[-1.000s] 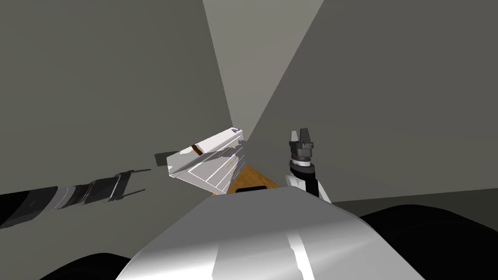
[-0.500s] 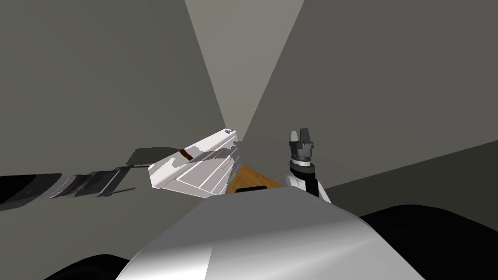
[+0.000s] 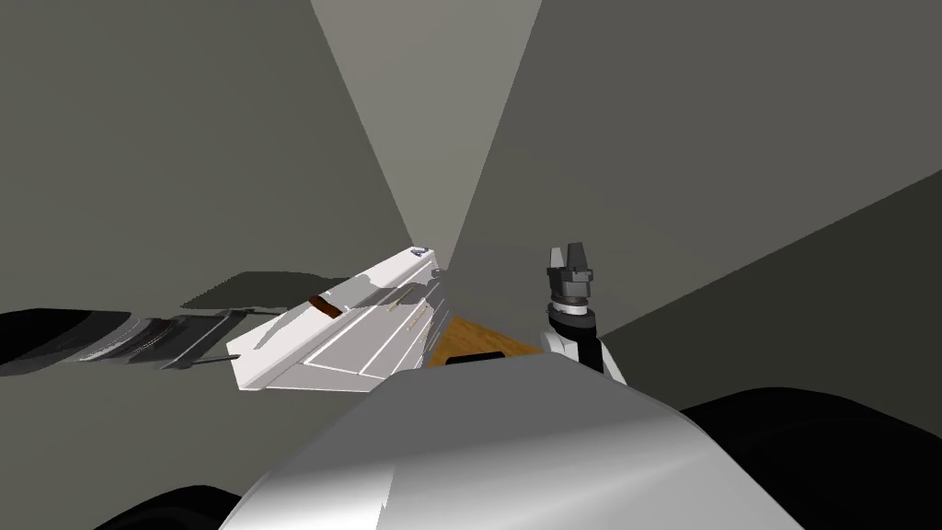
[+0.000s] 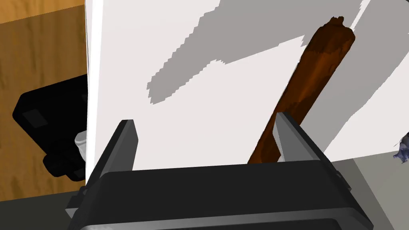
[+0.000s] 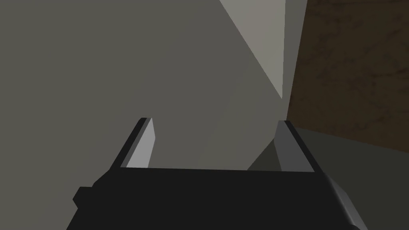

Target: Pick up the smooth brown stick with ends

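Note:
A smooth brown stick (image 3: 322, 305) lies on the flat top of a white cabinet (image 3: 368, 336) ahead and to my left. In the left wrist view the brown stick (image 4: 315, 76) runs slantwise across the white top (image 4: 179, 131), and its near end passes just behind one finger (image 4: 289, 137). My left gripper (image 3: 250, 337) hangs over the cabinet's near end, open, with nothing between its fingers; the same left gripper (image 4: 204, 119) has the stick off to one side of its gap. My right gripper (image 3: 572, 248) is held upright to the right, open and empty, as the right wrist view (image 5: 215, 119) confirms.
A small bluish-grey object (image 3: 419, 249) sits at the cabinet top's far end. Grey walls close in behind and beside the cabinet. Brown wooden floor (image 3: 469, 333) shows in front of it, with a black boxy thing (image 4: 48, 119) low beside the cabinet's edge.
My view has swung, so the cabinet sits further left and nearer. My left arm has shifted slightly left and up in my view, and its fingers now hang over the cabinet's end. The right arm has kept still.

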